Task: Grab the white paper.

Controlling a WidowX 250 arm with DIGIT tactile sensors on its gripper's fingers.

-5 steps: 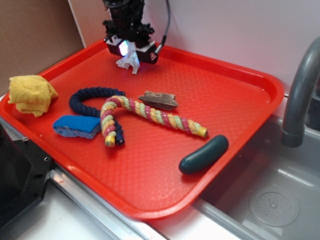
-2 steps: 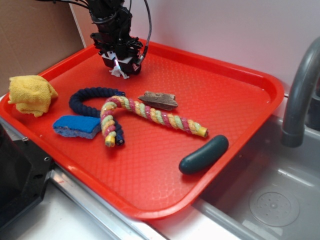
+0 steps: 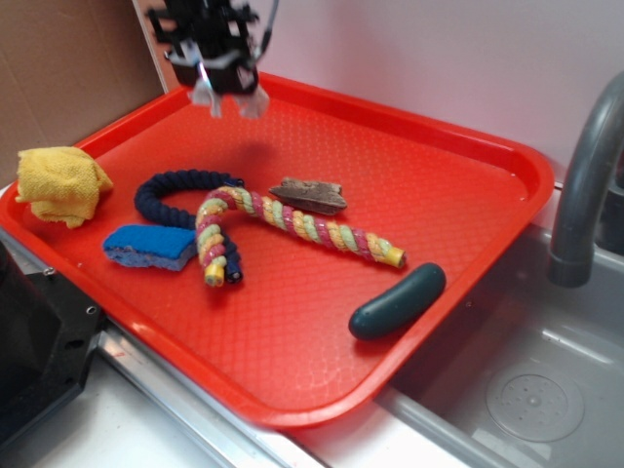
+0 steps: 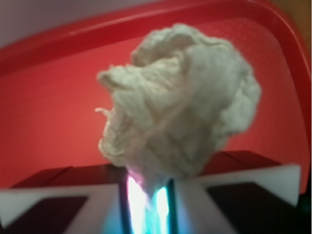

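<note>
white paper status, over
Hand shut on white paper, lifted off the red tray. Wad hangs from the fingertips. Nothing in the way; yellow cloth well clear.

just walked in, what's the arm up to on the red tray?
The gripper is shut on the white paper, a crumpled wad, and holds it in the air above the far left corner of the red tray. The yellow cloth, ropes, blue sponge and dark green piece lie untouched on the tray.
</note>
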